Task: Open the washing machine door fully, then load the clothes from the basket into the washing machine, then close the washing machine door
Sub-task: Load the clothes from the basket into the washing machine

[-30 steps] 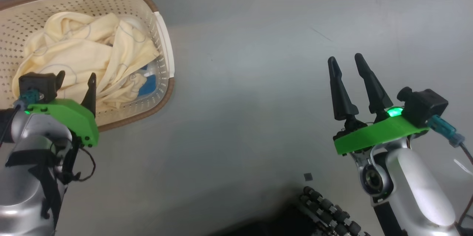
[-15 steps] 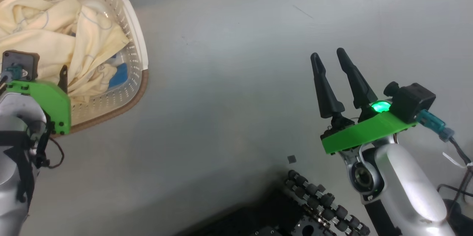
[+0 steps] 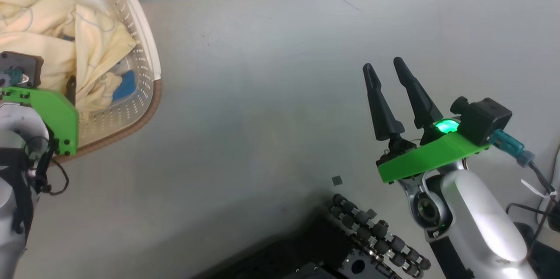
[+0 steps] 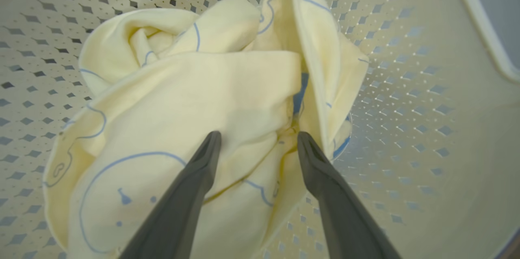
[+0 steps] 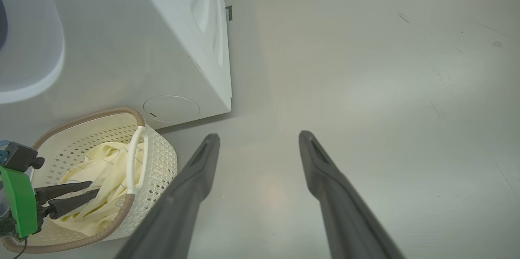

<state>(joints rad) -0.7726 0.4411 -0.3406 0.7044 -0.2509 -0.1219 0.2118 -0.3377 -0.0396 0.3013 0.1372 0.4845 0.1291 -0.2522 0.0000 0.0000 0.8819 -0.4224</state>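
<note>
Two spread fingers of the left gripper (image 4: 258,135) point at crumpled pale-yellow clothes (image 4: 183,100) in the perforated basket (image 4: 426,108). The right gripper (image 3: 382,63), tapered fingers apart, hangs above smooth grey floor (image 3: 262,95).

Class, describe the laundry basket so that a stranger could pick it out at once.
Find the big white washing machine on the grey floor. At its foot sits the basket, holding pale-yellow clothes. Its perforated cream walls, brown rim and white handle set it apart.
</note>
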